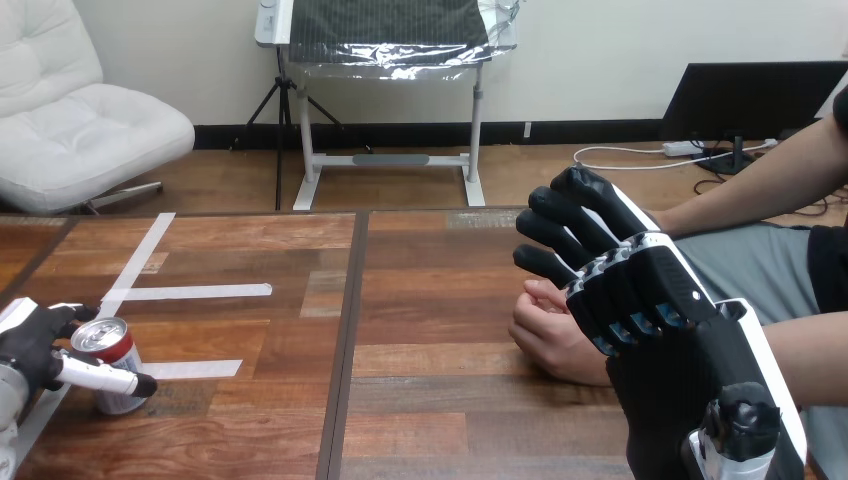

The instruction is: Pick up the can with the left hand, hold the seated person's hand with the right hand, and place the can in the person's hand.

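A red and silver can (112,362) stands upright on the wooden table (430,300) near its front left corner. My left hand (35,345) is wrapped round the can: a finger crosses its front and others curl behind it. At the right, my right hand (625,290) is raised with its fingers nearly straight, open, pointing up and left. Just beyond it, the person's hand (550,340) rests on the table, loosely curled and partly hidden by my hand. Whether the two touch I cannot tell.
Strips of white tape (190,292) lie on the table's left half. A dark seam (350,330) runs front to back down the middle. The person's other forearm (750,190) reaches in from the right edge, above my right hand.
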{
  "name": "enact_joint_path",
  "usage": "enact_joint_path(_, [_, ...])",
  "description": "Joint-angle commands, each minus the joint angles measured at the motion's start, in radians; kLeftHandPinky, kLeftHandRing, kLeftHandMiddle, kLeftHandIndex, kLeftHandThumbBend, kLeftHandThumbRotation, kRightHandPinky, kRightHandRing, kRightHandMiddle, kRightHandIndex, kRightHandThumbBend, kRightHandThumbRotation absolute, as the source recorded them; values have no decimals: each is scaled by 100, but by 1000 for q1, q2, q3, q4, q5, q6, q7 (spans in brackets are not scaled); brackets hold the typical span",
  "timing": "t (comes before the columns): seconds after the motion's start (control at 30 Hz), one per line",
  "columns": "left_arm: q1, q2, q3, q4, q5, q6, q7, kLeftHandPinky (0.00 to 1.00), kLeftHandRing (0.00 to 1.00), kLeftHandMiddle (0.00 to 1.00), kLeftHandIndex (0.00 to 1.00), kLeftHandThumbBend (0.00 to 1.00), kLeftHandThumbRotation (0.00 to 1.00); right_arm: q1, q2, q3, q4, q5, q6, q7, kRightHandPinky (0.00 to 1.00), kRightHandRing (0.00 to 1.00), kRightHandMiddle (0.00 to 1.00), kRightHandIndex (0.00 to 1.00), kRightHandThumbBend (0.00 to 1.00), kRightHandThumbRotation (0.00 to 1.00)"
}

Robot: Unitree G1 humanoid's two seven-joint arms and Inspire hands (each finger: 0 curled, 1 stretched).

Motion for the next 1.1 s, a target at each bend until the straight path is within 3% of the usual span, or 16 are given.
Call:
enact_joint_path(0.0, [-26, 39, 3, -62, 14, -19, 4, 73, 83, 87, 88, 87, 8, -35, 6, -4, -30, 6, -11, 1, 85, 88, 88, 89, 99, 86])
enact_joint_path(0.43, [-18, 39, 9, -87, 3, 18, -12, 74, 85, 89, 87, 86, 6, -36, 6, -4, -29, 8, -9, 0, 86, 88, 89, 89, 99, 85])
enact_joint_path(1.07, [-19, 26, -13, -80, 35, 27, 28, 68, 82, 86, 86, 84, 0, -33, 8, -2, -31, 10, -9, -1, 86, 88, 89, 89, 98, 84])
